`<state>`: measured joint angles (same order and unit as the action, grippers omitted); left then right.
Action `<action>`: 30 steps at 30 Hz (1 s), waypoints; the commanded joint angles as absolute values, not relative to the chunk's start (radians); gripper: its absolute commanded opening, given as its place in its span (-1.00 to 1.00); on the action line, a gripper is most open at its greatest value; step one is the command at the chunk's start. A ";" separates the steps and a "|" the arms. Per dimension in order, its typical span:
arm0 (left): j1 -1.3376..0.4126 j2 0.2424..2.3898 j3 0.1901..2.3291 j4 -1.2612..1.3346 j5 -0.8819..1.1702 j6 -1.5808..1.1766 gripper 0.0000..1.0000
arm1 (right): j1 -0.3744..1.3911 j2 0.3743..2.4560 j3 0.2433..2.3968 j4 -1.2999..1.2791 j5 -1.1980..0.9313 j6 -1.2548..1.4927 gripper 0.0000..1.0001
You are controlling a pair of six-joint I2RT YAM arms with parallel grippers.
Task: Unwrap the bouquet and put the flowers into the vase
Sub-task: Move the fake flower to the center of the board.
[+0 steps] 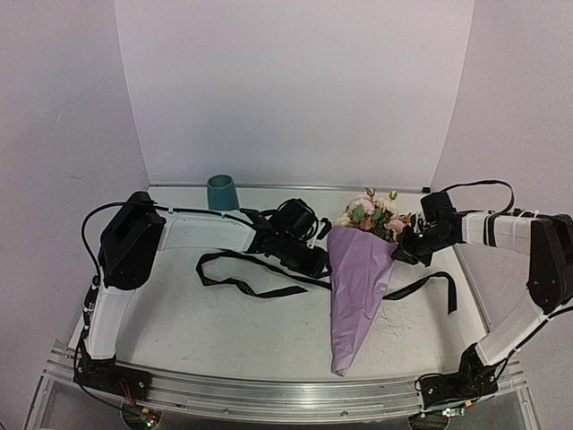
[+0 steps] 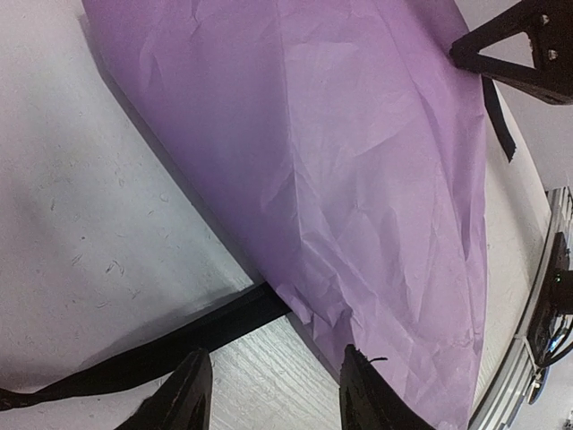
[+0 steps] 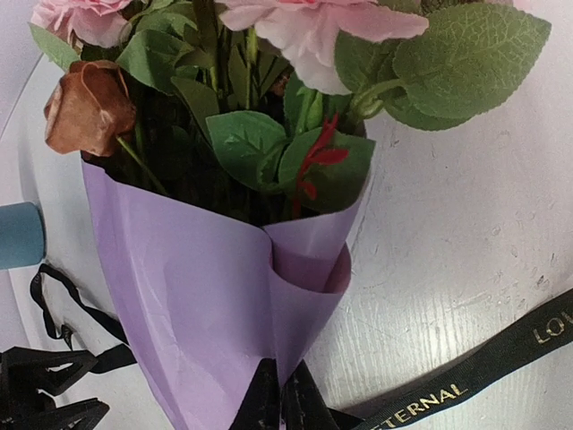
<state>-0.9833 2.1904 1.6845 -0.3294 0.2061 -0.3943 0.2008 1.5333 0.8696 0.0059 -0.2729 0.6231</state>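
Bouquet [image 1: 363, 287] lies flat in its wrap, tip nearest. Left claw [image 2: 276, 360] stands half-open, empty, just beside the bouquet's left flank, by the black ribbon [image 2: 179, 340]. Right claw [image 3: 279, 381] is closed at the bouquet's right paper edge; can't tell if it pinches paper. Vase [image 1: 222, 193] stands well beyond, left.

Left arm [image 1: 201, 235]: white links, black joint housings, left side.
Right arm [image 1: 510, 231]: same white and black, right side.
Cables [image 1: 84, 237]: black, looping off both arms.
Bases [image 1: 112, 374]: black, green lights, bottom corners.
Left gripper fingers [image 2: 183, 399]: black, wedge-shaped, bottom edge.
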 commanded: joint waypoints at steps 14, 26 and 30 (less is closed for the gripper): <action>-0.994 2.218 1.768 -0.296 0.218 -0.404 0.00 | 0.198 1.485 0.891 -0.051 -0.335 0.596 -0.77; -0.994 2.216 1.779 -0.296 0.200 -0.407 0.00 | 0.198 1.489 0.947 -0.089 -0.355 0.573 -0.65; -0.994 2.211 1.777 -0.296 0.192 -0.407 0.01 | 0.198 1.486 0.949 -0.096 -0.356 0.574 -0.64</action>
<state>-0.9897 2.2147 1.7348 -0.3298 0.2075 -0.3958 0.2005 1.5162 0.9137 -0.0450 -0.3370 0.5888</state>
